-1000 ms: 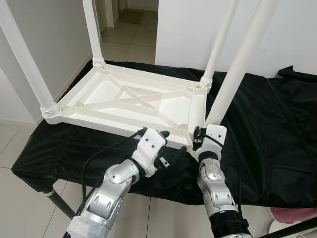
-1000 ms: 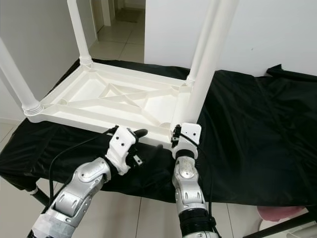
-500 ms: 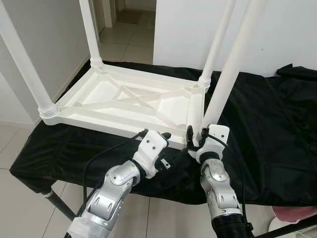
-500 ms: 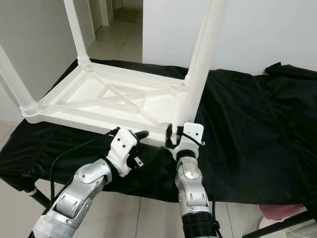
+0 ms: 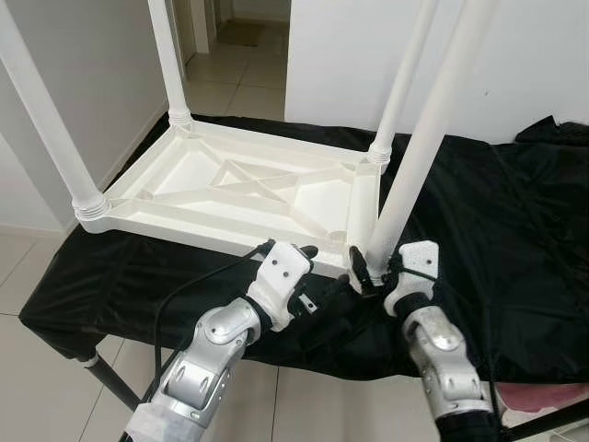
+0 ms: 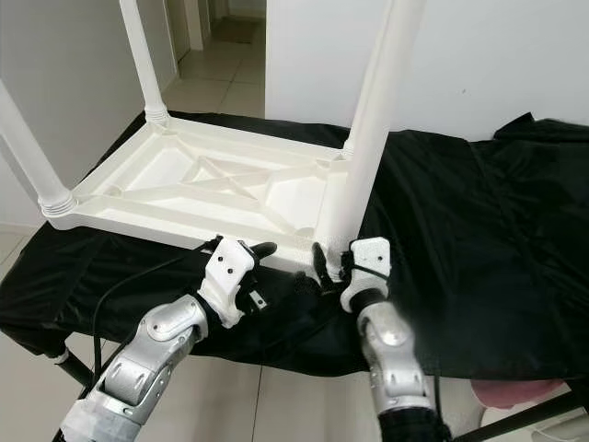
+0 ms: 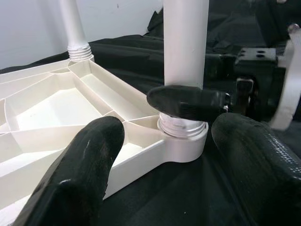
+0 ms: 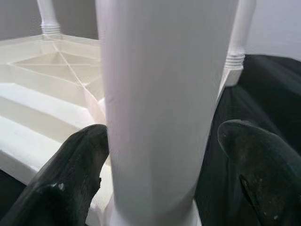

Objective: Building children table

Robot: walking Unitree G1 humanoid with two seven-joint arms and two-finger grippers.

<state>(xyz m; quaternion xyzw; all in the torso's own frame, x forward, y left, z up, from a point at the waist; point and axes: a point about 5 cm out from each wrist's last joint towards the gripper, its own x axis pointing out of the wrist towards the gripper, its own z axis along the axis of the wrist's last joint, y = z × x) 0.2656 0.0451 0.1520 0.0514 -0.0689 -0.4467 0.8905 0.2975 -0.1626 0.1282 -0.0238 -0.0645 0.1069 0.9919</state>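
Observation:
The white children's table [image 5: 230,184] lies upside down on a black cloth, with its legs standing up. My right gripper [image 5: 363,274] reaches in from the right and is open around the base of the near right leg [image 5: 428,129], just above its socket. In the right wrist view the leg [image 8: 164,103] fills the space between both fingers [image 8: 80,169]. My left gripper [image 5: 308,276] hovers open at the table's front edge, just left of that corner. The left wrist view shows its fingers [image 7: 89,165] spread wide, facing the leg base [image 7: 183,125].
The black cloth [image 5: 497,212] covers a low stand, and its front edge is right by my arms. A white wall rises behind, and a doorway [image 5: 244,37] opens at the back left. Something pink [image 5: 543,396] lies on the floor at bottom right.
My right arm has swung out to the right, while its fingers stay at the base of the near right leg. The left arm has hardly moved.

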